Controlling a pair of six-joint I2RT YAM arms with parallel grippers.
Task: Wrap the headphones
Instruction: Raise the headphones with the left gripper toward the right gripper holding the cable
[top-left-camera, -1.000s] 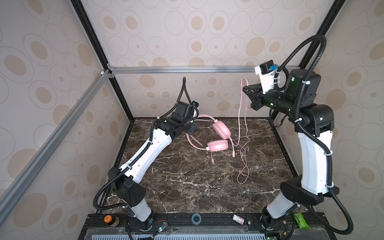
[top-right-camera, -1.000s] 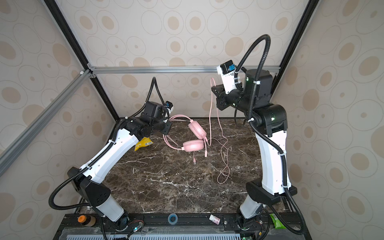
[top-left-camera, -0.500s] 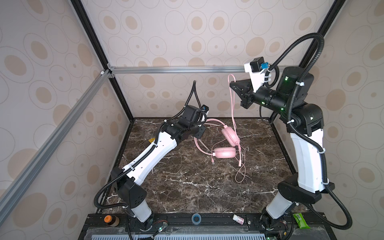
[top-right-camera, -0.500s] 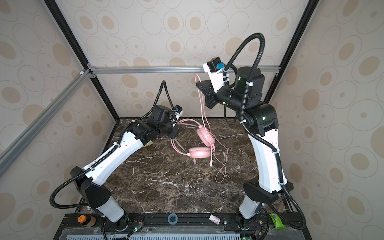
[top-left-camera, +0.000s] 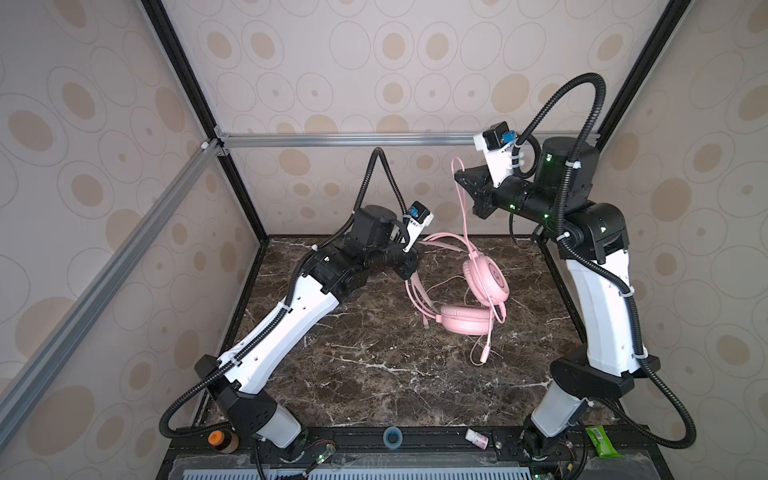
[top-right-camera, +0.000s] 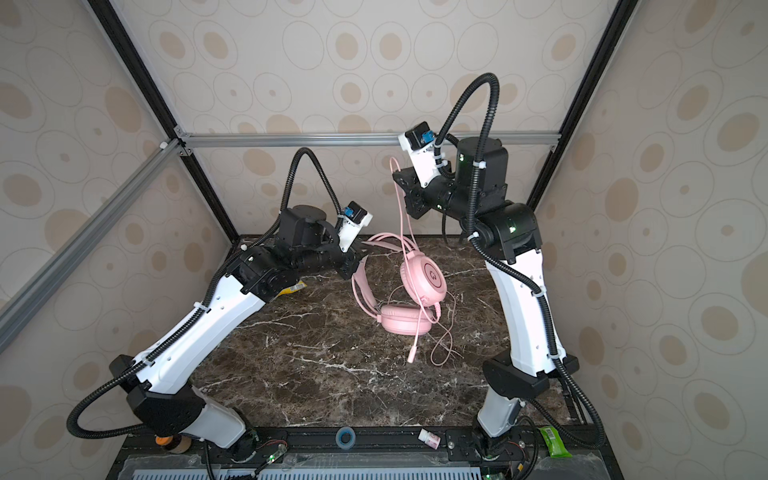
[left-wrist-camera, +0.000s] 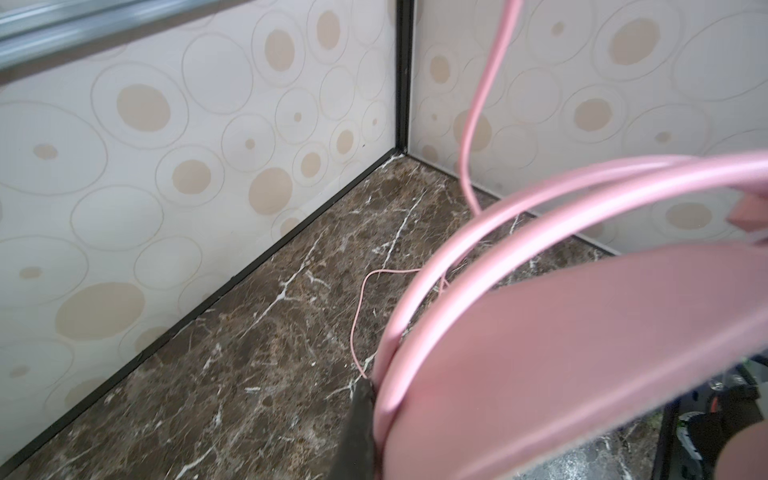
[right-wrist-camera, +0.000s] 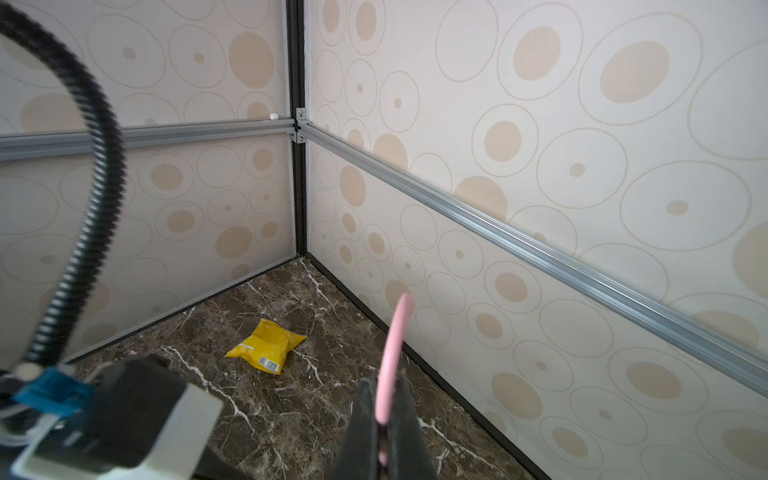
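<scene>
Headphones (top-left-camera: 465, 324): one pink set, two earcups (top-left-camera: 488, 282), one cable (right-wrist-camera: 392, 353).
Robot arms: two, left arm (top-left-camera: 291, 328), right arm (top-left-camera: 598, 307).
Hands: two, left hand (top-left-camera: 409, 270), right hand (top-left-camera: 462, 176).
Yellow snack packet (right-wrist-camera: 266, 347): one.
Front rail (top-left-camera: 436, 436): one orange-capped jar (top-left-camera: 219, 440), one blue ring (top-left-camera: 391, 437), one small white bottle (top-left-camera: 476, 438), one green packet (top-left-camera: 598, 441).

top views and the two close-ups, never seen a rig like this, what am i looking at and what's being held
Two white robot arms stand at a dark marble table, each ending in a two-finger gripper. The two wide pictures look down from one overhead stereo camera; the close-ups come from a camera on each wrist. The left gripper is shut on the headband of the pink headphones. The right gripper, raised high, pinches their thin cable. A yellow packet lies on the table near the back.
</scene>
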